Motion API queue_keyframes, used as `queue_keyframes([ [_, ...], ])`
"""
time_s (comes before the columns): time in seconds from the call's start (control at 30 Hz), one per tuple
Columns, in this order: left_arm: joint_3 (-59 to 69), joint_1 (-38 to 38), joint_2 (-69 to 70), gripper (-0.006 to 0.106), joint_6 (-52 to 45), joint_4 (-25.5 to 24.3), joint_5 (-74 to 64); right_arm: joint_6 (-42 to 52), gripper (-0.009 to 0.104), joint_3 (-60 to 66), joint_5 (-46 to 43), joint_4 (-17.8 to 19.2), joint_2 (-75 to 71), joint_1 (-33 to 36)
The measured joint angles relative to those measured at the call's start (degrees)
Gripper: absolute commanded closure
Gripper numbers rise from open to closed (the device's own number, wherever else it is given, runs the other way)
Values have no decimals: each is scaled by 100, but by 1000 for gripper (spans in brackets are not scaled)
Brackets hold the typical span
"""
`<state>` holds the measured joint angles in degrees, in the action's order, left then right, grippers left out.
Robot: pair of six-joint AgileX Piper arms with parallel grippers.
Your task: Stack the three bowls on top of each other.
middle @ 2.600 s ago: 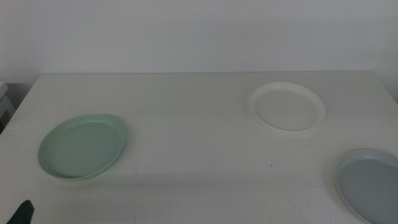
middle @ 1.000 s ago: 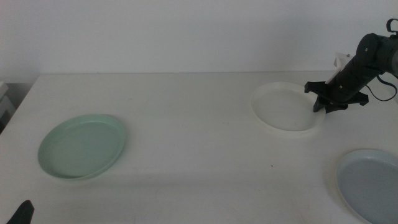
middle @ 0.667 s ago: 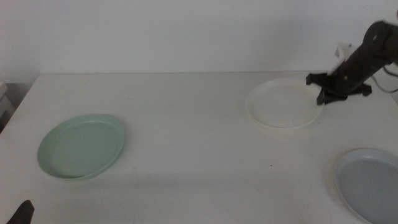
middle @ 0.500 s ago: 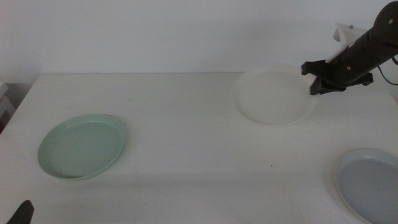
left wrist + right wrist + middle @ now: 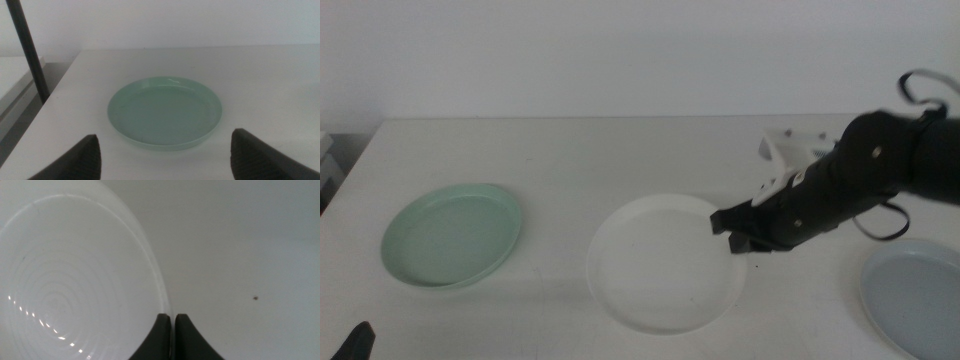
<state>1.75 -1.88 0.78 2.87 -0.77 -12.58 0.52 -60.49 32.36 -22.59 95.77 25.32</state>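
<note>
My right gripper is shut on the right rim of the cream-white bowl and holds it over the middle front of the table. The right wrist view shows the two jaws pinching the bowl's rim. The mint green bowl lies flat at the left; the left wrist view shows it beyond my open left gripper, which waits at the table's front left corner. The grey-blue bowl lies at the front right, partly cut off by the picture's edge.
The white table ends at a pale wall behind. A dark post stands off the table's left side in the left wrist view. A small dark speck marks the tabletop.
My right arm came in from the right, took the cream-white bowl by its rim at the back right, and carried it left and forward to the table's middle. The other bowls have not moved.
</note>
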Motion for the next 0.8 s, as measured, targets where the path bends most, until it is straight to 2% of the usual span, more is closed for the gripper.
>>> queue_keyframes([
  [0.13,0,0,0,15,0,0,0,-153,96,93,-270,-13,248,80],
  [0.63,0,0,0,15,0,0,-5,-118,96,114,-273,-41,1000,123],
  [0.73,0,0,0,15,0,0,-5,-111,92,114,-243,-41,1002,123],
  [0.8,0,0,0,15,0,0,-5,-111,84,114,-215,-24,1007,123],
])
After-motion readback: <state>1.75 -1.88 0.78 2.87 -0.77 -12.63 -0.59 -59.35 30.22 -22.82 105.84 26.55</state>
